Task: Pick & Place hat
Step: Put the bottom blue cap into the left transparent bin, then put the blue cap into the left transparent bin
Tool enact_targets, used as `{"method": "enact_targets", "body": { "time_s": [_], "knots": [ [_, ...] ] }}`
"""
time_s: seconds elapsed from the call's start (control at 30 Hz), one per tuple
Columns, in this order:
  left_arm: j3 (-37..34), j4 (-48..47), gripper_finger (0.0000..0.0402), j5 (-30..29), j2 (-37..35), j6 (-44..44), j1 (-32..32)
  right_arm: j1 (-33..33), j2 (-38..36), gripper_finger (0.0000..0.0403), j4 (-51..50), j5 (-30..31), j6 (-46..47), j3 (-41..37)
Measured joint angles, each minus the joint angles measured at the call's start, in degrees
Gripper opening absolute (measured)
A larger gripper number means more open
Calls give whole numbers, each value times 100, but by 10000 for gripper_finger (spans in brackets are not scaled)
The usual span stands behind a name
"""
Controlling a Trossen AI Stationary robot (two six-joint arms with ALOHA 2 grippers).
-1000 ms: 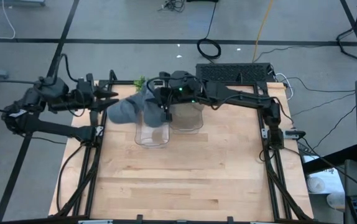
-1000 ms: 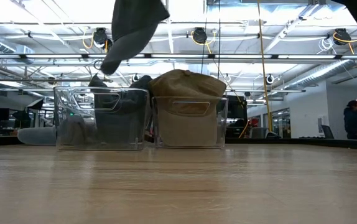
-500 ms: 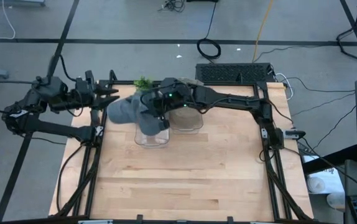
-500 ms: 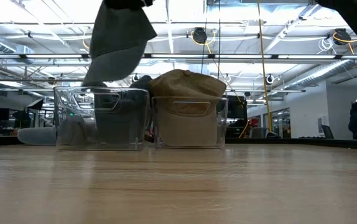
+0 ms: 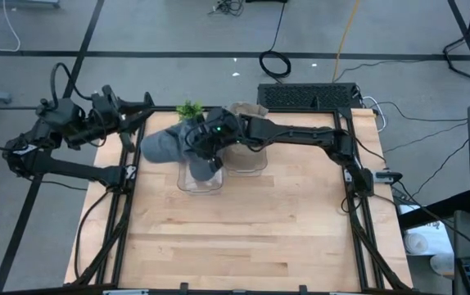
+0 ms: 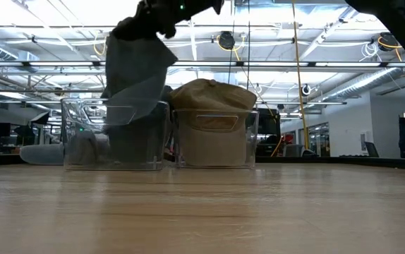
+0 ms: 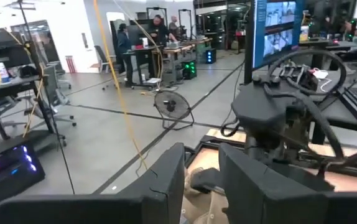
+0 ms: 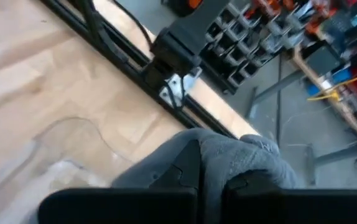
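Observation:
A grey hat [image 6: 135, 74] hangs from my right gripper [image 6: 156, 15] above the left clear bin [image 6: 114, 134], its lower end dipping below the bin's rim. In the high view my right gripper [image 5: 206, 141] stands over that bin [image 5: 198, 176]. The right wrist view shows the grey hat [image 8: 228, 155] between its fingers. A tan hat [image 6: 213, 95] sits in the right clear bin [image 6: 216, 137]. My left gripper [image 5: 128, 121] is open, off the table's far left corner, touching nothing. My right gripper is shut on the grey hat, a bunched fold of the cloth [image 8: 219, 165] pinched between its two fingers [image 8: 181, 171]. It comes from above, pointing more sideways than down. The hat hangs slack below it, its lower end [image 6: 128, 116] inside the left bin.
Another grey hat [image 5: 160, 146] lies on the table just left of the left bin. A small green plant [image 5: 188, 109] stands at the far edge behind the bins. The near half of the wooden table [image 5: 251, 238] is bare board. People stand far off in the room.
My right gripper has moved toward the table's left and down, carrying the grey hat from above and between the bins to over the left bin; the hat's lower end now dips into it. My left arm has drawn back toward the far left.

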Motion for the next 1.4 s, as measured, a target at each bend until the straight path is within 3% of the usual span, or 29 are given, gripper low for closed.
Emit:
{"method": "enact_targets", "body": {
  "time_s": [0.37, 0.5, 0.67, 0.77, 0.87, 1.0, 1.2, 1.4],
  "knots": [
    [0, -33, 108, -384, 165, -147, 2, -149, -3, 0, 911, -421, -213, -1278],
    [0, -128, 108, -391, 196, -297, 2, -395, -11, 0, 1403, -87, 337, -1751],
    [0, -167, 108, -393, 305, -361, 2, -529, -38, 0, 1751, 840, 426, -1965],
    [0, -162, 108, -391, 313, -447, 2, -540, -33, 8, 1759, 904, 617, -1969],
    [0, -210, 108, -383, 317, -562, 2, -520, -141, 35, 1654, 869, 653, -1972],
    [0, -210, 108, -346, 313, -549, 2, -485, -242, 89, 1653, 319, 737, -1956],
    [0, -227, 108, -161, 313, -650, 2, -512, -382, 169, 1373, 28, 1541, -1967],
    [0, -222, 108, -249, 313, -544, 2, -484, -634, 209, 1376, 21, 1560, -1963]
  ]
}}
